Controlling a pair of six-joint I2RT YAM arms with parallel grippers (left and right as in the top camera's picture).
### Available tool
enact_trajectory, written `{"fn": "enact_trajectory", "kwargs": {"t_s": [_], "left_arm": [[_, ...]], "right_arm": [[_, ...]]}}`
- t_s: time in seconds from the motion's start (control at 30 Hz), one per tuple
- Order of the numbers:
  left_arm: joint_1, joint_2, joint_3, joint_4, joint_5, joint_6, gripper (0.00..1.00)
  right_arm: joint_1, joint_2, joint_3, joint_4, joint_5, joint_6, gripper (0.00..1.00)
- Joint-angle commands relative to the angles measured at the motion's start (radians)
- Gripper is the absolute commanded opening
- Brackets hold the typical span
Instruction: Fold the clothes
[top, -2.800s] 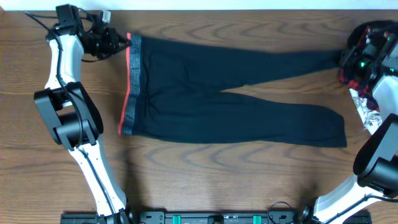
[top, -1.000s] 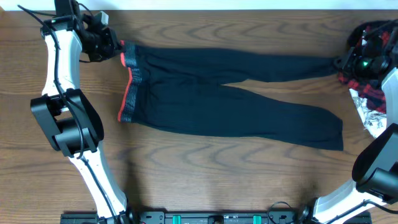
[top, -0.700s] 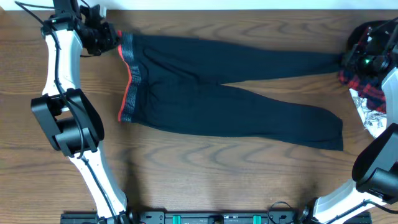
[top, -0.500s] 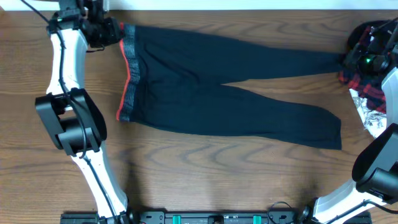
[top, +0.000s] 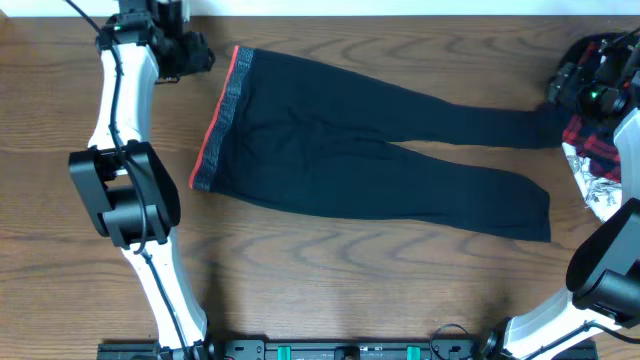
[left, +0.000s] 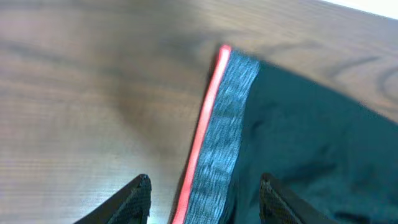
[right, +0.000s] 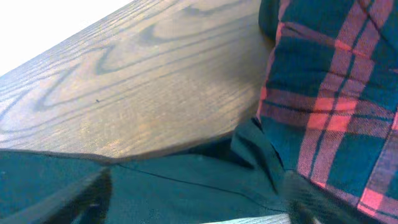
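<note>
While the black trousers (top: 370, 150) lie flat on the table (top: 300, 290), left gripper (top: 195, 57) spread empty just off the waistband (top: 215, 120), right gripper (top: 558, 92) spread wide over one cuff (right: 205, 168), plaid garment (top: 590, 140) beside.

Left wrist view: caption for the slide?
Open left tool hovers over the grey-flecked, red-edged waistband of the black trousers on the wooden table.

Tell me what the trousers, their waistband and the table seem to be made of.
Trousers: soft matte black fabric, probably knit; it lies limp with wrinkles. Waistband: grey-flecked, likely elastic knit, red-orange edge. Table: wood or wood-look laminate, smooth; grain lines show.
</note>
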Motion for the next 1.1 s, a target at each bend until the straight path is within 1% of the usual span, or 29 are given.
{"fn": "enact_trajectory", "kwargs": {"t_s": [0.0, 0.1, 0.13, 0.27, 0.3, 0.33, 0.4, 0.47, 0.67, 0.77, 0.93, 1.07], "left_arm": [[0.015, -0.004, 0.007, -0.058, -0.029, -0.011, 0.56], [0.014, -0.016, 0.007, -0.175, -0.029, -0.011, 0.56], [0.014, -0.019, 0.007, -0.203, -0.029, -0.011, 0.56], [0.014, -0.024, 0.007, -0.425, -0.03, -0.011, 0.55], [0.014, -0.024, 0.007, -0.463, -0.034, -0.011, 0.53], [0.014, -0.025, 0.007, -0.515, -0.051, -0.013, 0.49], [0.014, -0.031, 0.007, -0.571, -0.096, -0.027, 0.44], [0.014, -0.051, 0.007, -0.612, -0.134, -0.027, 0.43], [0.015, -0.205, 0.007, -0.645, -0.14, -0.027, 0.43], [0.014, -0.276, 0.007, -0.655, -0.141, -0.03, 0.43], [0.014, -0.386, -0.047, -0.659, -0.146, -0.03, 0.43], [0.014, -0.466, -0.17, -0.632, -0.191, -0.053, 0.43]], "right_arm": [[0.007, 0.016, 0.02, -0.027, 0.013, 0.002, 0.92], [0.007, 0.015, 0.02, -0.122, 0.014, 0.001, 0.98], [0.007, 0.014, 0.02, -0.15, 0.017, 0.002, 0.99], [0.01, -0.001, 0.02, -0.303, 0.056, 0.003, 0.99], [0.011, -0.008, 0.02, -0.341, 0.068, 0.007, 0.99], [0.011, -0.021, 0.02, -0.388, 0.085, 0.012, 0.99], [0.011, -0.043, 0.02, -0.443, 0.107, 0.016, 0.99], [0.01, -0.082, 0.02, -0.497, 0.137, 0.016, 0.99], [0.01, -0.227, 0.014, -0.608, 0.155, -0.006, 0.99], [0.01, -0.292, -0.024, -0.634, 0.156, -0.002, 0.99], [0.0, -0.426, -0.198, -0.6, 0.151, 0.018, 0.99], [0.0, -0.495, -0.362, -0.528, 0.147, 0.034, 0.99]]}}
